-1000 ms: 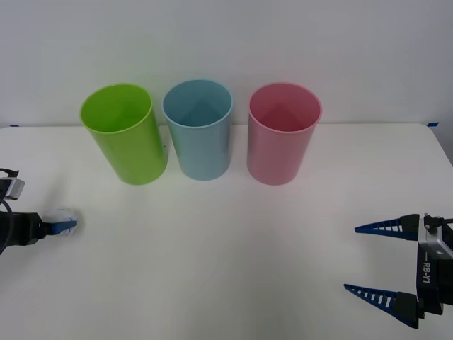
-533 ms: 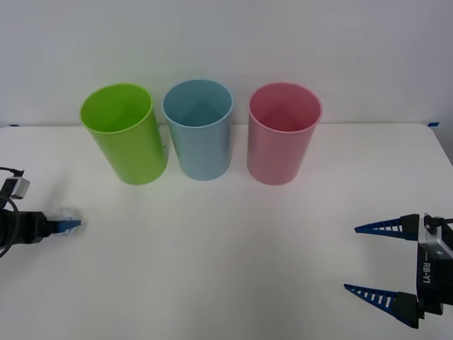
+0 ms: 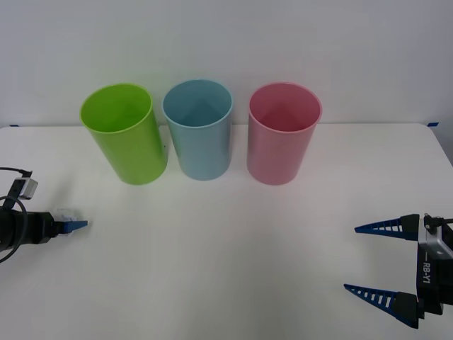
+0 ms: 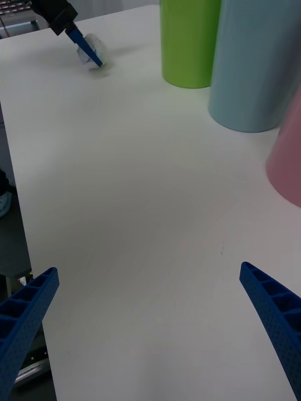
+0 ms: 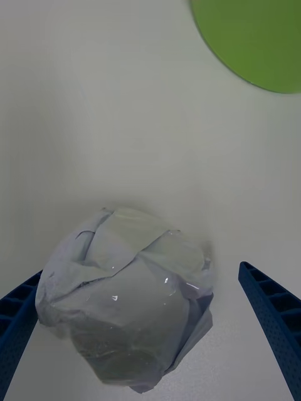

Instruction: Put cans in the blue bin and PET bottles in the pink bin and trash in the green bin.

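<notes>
The trash [image 5: 125,301], a crumpled clear plastic ball, lies on the white table between the open fingers of my left gripper [image 5: 141,270]. It sits close against one finger, with a gap to the other. In the front view this gripper [image 3: 79,224] reaches in low from the far left, with the trash [image 3: 67,212] at its tips. The green bin [image 3: 127,142], blue bin [image 3: 200,134] and pink bin [image 3: 279,142] stand upright in a row at the back. My right gripper [image 3: 352,258] hovers open and empty at the near right. Cans and PET bottles are out of view.
The white table [image 3: 226,248] stretches wide between the two arms and in front of the bins. In the right wrist view the table's edge [image 4: 12,188] drops off to the side. A white wall stands close behind the bins.
My left gripper has slid a little to the right, farther around the plastic ball. The right arm and the bins have not moved.
</notes>
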You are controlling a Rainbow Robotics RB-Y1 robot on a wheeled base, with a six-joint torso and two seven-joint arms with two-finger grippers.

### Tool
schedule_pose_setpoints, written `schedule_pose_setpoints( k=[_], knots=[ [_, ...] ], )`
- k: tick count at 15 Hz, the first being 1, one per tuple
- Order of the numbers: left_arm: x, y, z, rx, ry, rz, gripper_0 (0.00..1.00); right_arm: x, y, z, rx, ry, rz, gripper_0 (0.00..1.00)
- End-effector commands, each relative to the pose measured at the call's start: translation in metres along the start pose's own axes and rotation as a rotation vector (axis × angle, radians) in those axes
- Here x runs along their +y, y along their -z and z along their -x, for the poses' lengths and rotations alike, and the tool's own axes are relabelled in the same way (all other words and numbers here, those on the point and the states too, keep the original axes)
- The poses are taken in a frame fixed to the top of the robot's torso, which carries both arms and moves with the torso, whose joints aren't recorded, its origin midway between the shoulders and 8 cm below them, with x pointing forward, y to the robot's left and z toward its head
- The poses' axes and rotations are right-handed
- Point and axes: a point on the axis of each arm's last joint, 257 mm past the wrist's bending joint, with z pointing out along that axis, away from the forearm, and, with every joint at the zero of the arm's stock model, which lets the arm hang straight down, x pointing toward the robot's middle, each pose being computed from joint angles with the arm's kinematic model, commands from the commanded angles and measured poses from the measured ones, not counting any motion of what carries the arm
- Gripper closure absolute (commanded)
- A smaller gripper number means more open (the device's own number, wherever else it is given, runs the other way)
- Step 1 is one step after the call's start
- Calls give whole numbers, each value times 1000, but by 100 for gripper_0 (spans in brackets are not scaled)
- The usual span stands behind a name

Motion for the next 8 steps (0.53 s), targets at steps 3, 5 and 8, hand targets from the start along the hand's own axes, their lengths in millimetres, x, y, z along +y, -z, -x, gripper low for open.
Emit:
schedule_pose_setpoints(
  k=[3, 5, 8],
  knots=[
    [4, 0, 4, -4, -11, 9, 0, 0, 0, 0, 0, 0, 0, 0],
    [6, 0, 4, -5, -13, 13, 0, 0, 0, 0, 0, 0, 0, 0],
    [7, -1, 3, -3, -12, 16, 0, 0, 0, 0, 0, 0, 0, 0]
  ],
)
